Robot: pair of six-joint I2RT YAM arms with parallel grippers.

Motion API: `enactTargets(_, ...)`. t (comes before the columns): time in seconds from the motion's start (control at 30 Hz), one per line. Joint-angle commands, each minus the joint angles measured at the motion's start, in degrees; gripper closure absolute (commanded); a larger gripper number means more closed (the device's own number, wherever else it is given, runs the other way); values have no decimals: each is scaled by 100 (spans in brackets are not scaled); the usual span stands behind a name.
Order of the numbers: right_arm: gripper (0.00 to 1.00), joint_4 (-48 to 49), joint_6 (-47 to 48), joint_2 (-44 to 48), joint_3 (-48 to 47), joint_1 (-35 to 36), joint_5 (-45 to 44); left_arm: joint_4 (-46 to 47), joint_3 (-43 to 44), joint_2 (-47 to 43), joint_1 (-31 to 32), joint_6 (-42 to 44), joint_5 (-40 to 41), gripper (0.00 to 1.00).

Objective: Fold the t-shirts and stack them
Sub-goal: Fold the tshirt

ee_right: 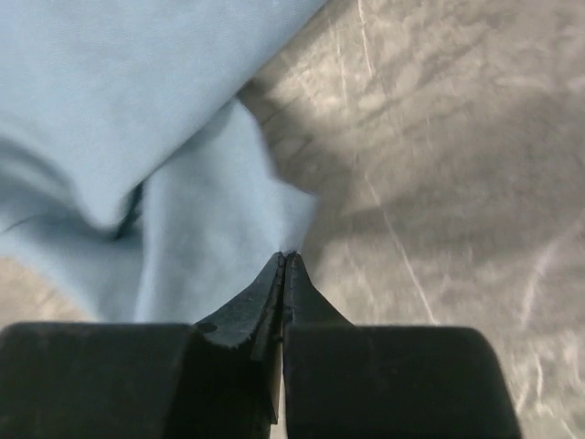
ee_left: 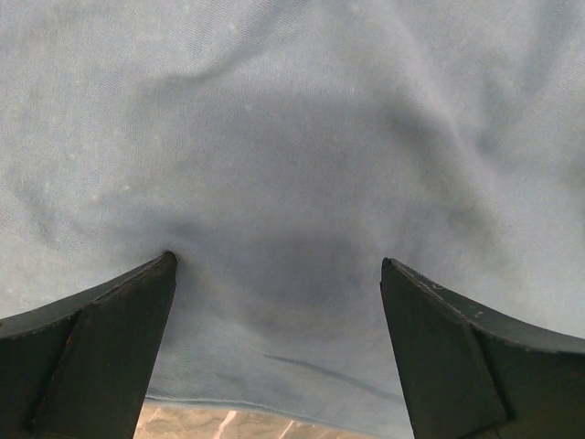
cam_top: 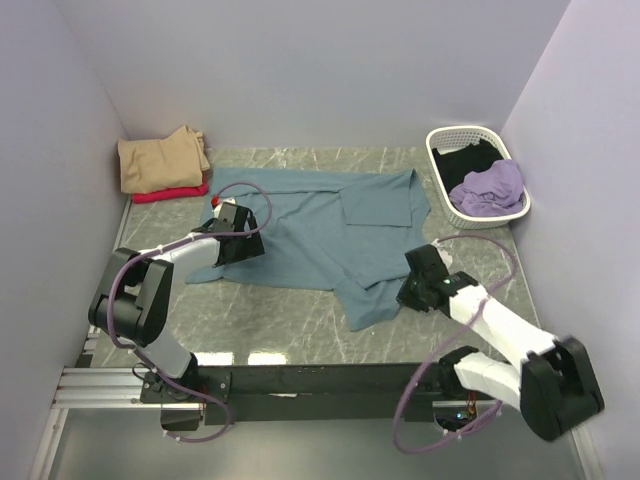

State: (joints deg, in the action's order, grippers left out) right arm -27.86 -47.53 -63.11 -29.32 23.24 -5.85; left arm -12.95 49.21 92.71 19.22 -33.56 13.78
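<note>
A large teal-blue t-shirt (cam_top: 310, 235) lies spread across the middle of the table, with one part folded over near its right side. My left gripper (cam_top: 250, 238) hovers over its left part, jaws wide open; in the left wrist view (ee_left: 277, 261) only blue cloth (ee_left: 292, 137) lies between the fingers, with the hem just below. My right gripper (cam_top: 404, 293) is at the shirt's lower right corner, and its jaws are shut (ee_right: 286, 256) just beside the edge of the cloth (ee_right: 183, 183). A folded tan t-shirt (cam_top: 160, 160) sits on a red one (cam_top: 170, 194) at the back left.
A white lattice basket (cam_top: 440, 140) at the back right holds a lilac t-shirt (cam_top: 492, 185) and a black one (cam_top: 470, 160). Grey walls close in the marble table (cam_top: 290, 320) on three sides. A dark rail runs along the near edge.
</note>
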Motion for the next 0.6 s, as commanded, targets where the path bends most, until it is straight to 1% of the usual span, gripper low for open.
enactTargets(0.0,100,-965,-151,1098,-389,-4,-197,-120,-34,-77,2,-1,-455,1)
enactTargets(0.07,100,-1500,-248,1510,-478,5,-180,-138,-34,-121,2,7,-490,1)
enactTargets(0.17,100,-1932,-415,1950,-531,40,-49,-120,-26,-130,2,25,-578,1)
enactTargets(0.23,100,-2083,-529,2101,-470,57,39,-111,-25,-139,2,43,-648,1)
enactTargets(0.3,96,-2232,-617,2233,-382,57,101,-111,-25,-139,2,51,-692,1)
enactTargets(0.37,98,-2382,-687,2381,-381,92,206,-137,-17,-130,2,60,-710,1)
enactTargets(0.4,97,-2435,-766,2452,-425,136,215,-138,-25,-139,2,60,-710,1)
enactTargets(0.47,89,-2592,-828,2619,-513,154,189,-155,-17,-165,2,60,-719,1)
enactTargets(0.5,72,-2637,-837,2655,-626,154,146,-181,1,-165,2,69,-736,1)
enactTargets(0.53,63,-2698,-828,2664,-706,154,41,-208,18,-165,2,60,-736,1)
enactTargets(0.57,54,-2812,-828,2664,-907,154,-291,-217,36,-174,2,69,-728,0)
